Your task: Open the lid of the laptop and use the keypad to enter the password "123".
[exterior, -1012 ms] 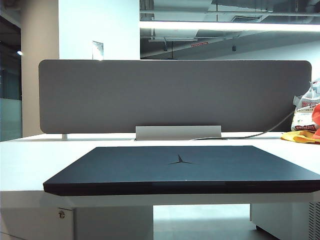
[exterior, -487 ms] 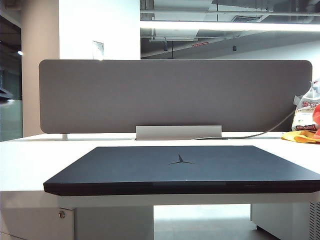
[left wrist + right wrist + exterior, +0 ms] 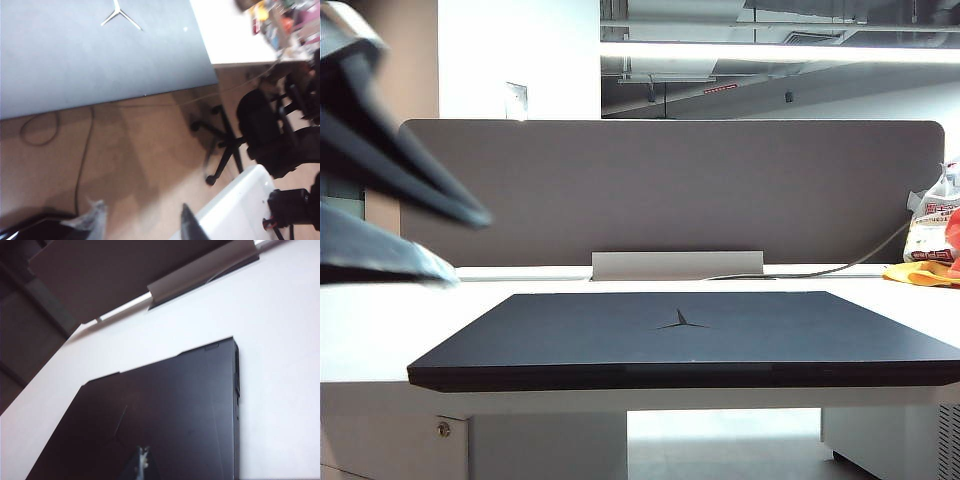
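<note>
1. The laptop (image 3: 685, 338) lies flat and closed on the white table (image 3: 380, 320), low in the exterior view, with its front edge hanging a little over the table's near edge.
2. The lid (image 3: 620, 330) is down, and its star emblem (image 3: 681, 321) faces up at the middle of the panel.
3. The keypad is shut away under that lid, so none of it can be seen.
4. The left gripper (image 3: 430, 235) shows at nine o'clock in the exterior view, blurred and close to the camera, its two dark fingers (image 3: 405, 165) spread apart with nothing between them.
5. The left wrist view looks past its fingertips onto the floor, with the laptop's lid (image 3: 90, 55) and a black office chair (image 3: 270, 130) beyond.
6. The right gripper (image 3: 141, 460) hangs short of the lid (image 3: 165, 410), tips pressed together, holding nothing.
7. Behind the laptop, at twelve o'clock, stands the grey divider panel (image 3: 670, 190).
</note>
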Robot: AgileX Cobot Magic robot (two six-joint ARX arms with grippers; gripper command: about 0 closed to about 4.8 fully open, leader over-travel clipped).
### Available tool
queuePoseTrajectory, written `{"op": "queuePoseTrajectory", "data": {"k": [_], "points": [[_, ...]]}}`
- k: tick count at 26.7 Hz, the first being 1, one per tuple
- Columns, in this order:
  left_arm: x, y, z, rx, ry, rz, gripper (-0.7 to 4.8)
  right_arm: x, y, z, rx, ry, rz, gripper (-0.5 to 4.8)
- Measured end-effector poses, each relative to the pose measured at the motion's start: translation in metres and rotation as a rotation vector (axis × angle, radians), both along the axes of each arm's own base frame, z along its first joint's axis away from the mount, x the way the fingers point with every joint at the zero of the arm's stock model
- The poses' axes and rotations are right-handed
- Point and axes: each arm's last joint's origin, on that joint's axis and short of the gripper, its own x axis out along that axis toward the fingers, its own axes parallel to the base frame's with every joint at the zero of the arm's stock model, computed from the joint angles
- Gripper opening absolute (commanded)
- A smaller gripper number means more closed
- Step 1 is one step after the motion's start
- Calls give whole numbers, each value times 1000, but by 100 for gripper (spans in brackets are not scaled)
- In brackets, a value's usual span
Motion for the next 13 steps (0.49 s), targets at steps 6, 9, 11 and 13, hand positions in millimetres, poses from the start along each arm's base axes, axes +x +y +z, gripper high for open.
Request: {"op": "queuePoseTrajectory", "data": {"k": [6, 9, 11, 13], "points": [[29, -40, -21, 11, 279, -88, 195, -2, 1, -10, -8, 113, 11, -5], [41, -55, -33, -82, 321, -95, 202, -2, 1, -11, -7, 122, 17, -5], [47, -62, -39, -114, 360, -113, 253, -3, 1, -13, -9, 137, 19, -5], [56, -73, -43, -113, 388, -134, 256, -3, 1, -14, -10, 149, 20, -5]]}}
